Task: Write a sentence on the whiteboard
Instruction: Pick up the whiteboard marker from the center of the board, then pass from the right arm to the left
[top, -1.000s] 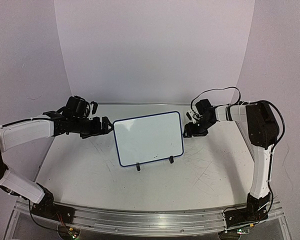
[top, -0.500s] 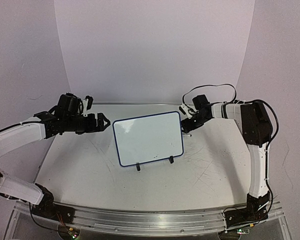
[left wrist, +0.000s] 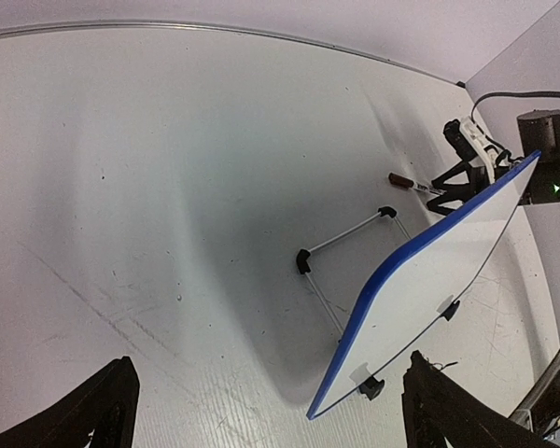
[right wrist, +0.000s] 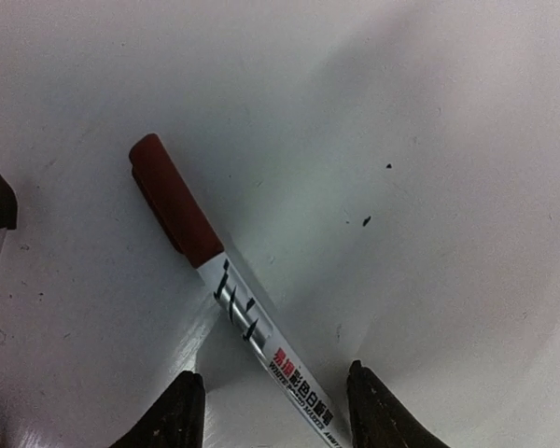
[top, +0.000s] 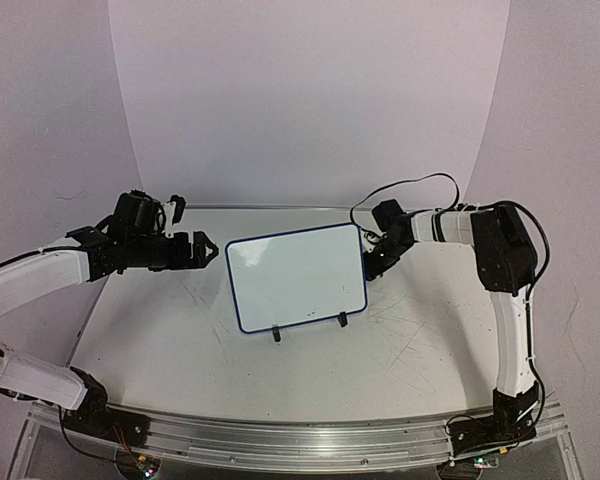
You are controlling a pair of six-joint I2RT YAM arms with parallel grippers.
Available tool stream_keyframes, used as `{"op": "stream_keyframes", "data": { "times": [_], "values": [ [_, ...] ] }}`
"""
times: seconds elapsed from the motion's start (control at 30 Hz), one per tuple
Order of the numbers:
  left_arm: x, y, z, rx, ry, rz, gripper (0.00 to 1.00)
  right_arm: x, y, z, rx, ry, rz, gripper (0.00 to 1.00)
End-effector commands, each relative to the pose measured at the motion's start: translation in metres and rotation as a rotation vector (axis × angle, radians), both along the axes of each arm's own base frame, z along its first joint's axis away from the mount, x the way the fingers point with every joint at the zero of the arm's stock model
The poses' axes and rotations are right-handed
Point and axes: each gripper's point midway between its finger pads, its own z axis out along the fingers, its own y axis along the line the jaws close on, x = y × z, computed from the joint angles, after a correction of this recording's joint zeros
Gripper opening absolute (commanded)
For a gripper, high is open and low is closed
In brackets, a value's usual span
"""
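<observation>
The whiteboard [top: 295, 280] stands tilted in the middle of the table on two black feet, and its blue-rimmed face is blank; no sentence shows on it. My left gripper [top: 208, 247] hangs open just left of the board, apart from its edge, which the left wrist view shows as the whiteboard [left wrist: 439, 280] beyond my left gripper [left wrist: 271, 359]. My right gripper [top: 370, 268] is low at the board's upper right corner. In the right wrist view a white marker [right wrist: 224, 271] with a dark red cap lies on the table between the open jaws of my right gripper [right wrist: 273, 373], with gaps on both sides.
A thin wire stand [left wrist: 341, 247] props the board from behind. The marker [left wrist: 413, 185] lies behind the board near its right edge. The scratched white table [top: 180, 340] ends at a metal strip against the purple backdrop [top: 310, 100].
My left gripper has drawn back to the left, off the board's edge. My right gripper has moved left and down behind the board's right corner, and its jaws have narrowed.
</observation>
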Motion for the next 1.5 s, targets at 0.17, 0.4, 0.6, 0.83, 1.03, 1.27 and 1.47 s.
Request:
{"op": "stream_keyframes", "data": {
  "times": [0.17, 0.4, 0.6, 0.83, 1.03, 1.27, 1.47],
  "values": [
    [-0.001, 0.007, 0.018, 0.036, -0.086, -0.005, 0.99, -0.015, -0.028, -0.022, -0.115, 0.061, -0.094, 0.1],
    [0.002, 0.011, 0.035, 0.035, -0.132, 0.016, 0.99, -0.007, -0.037, 0.005, -0.022, -0.011, -0.242, 0.0],
    [0.003, 0.016, 0.063, 0.002, -0.194, 0.05, 0.99, -0.008, -0.055, 0.077, 0.133, -0.163, -0.364, 0.0],
    [-0.004, 0.008, 0.094, -0.076, -0.254, 0.008, 0.99, -0.048, -0.088, 0.173, 0.231, -0.344, -0.491, 0.0],
    [-0.012, -0.019, 0.113, -0.215, -0.243, -0.113, 0.99, -0.115, -0.048, 0.237, 0.356, -0.417, -0.26, 0.0],
    [-0.033, -0.071, 0.111, -0.402, -0.126, -0.366, 0.89, -0.193, 0.047, 0.257, 0.406, -0.351, 0.104, 0.0],
    [-0.065, -0.113, 0.1, -0.476, -0.043, -0.589, 0.96, -0.234, 0.107, 0.233, 0.436, -0.219, 0.327, 0.0]
  ]
}}
